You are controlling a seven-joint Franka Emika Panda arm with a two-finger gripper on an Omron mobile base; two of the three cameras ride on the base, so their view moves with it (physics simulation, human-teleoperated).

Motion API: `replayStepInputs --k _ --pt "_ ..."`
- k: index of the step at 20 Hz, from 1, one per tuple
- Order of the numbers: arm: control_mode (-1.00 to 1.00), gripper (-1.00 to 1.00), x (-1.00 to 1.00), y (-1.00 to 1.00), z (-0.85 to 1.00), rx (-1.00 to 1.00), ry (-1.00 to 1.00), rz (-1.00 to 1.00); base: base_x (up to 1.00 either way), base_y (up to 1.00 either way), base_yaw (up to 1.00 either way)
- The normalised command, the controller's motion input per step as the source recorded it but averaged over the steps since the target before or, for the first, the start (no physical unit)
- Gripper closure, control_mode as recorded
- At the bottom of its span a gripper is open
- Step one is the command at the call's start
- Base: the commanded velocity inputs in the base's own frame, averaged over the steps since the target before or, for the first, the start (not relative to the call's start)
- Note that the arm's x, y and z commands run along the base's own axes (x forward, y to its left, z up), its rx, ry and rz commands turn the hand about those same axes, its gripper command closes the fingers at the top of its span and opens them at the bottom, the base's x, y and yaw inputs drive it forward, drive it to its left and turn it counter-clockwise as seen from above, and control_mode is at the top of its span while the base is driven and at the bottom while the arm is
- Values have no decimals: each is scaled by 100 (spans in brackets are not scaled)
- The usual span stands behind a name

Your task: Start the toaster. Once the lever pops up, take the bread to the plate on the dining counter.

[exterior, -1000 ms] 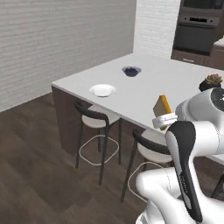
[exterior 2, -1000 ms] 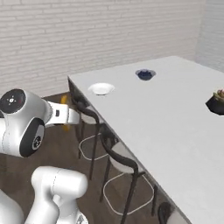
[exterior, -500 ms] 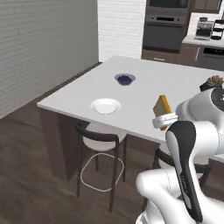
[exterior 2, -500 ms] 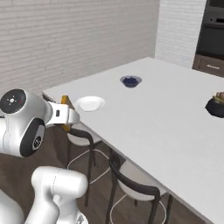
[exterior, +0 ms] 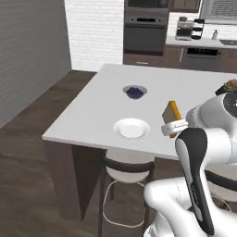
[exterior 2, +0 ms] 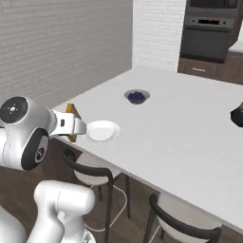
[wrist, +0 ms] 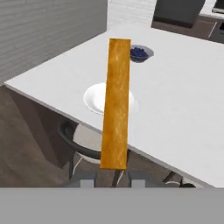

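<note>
We judge the toasting done: our gripper (wrist: 113, 175) is closed on the bread (wrist: 116, 103), carried edge-on short of the dining counter (exterior: 92, 115), so only the placing remains. From left to right in the left base view: the round, smooth white plate (exterior: 132, 128) near the counter's edge, the pale bowl of dark berries (exterior: 135, 91) beyond it, then the flat tan slice with its golden crust.

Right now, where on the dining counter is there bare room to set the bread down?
The plate is bare, with open counter around it. A clear strip separates it from the berry bowl. The wide middle toward the dark object is free. Nothing looks crowded.
</note>
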Motion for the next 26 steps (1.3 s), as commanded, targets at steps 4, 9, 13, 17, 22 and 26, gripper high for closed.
replayStepInputs --k 4,9,13,17,22,26 --pt "100 100 0 0 0 0 0 0 100 96 -43" --pt "100 100 0 0 0 0 0 0 87 45 -44" --pt "100 100 0 0 0 0 0 0 65 36 -47" --pt "100 100 0 0 0 0 0 0 55 46 -34" --pt "-100 100 3 0 0 0 0 0 9 6 -2" --pt "-100 100 0 15 -9 0 6 0 0 0 0"
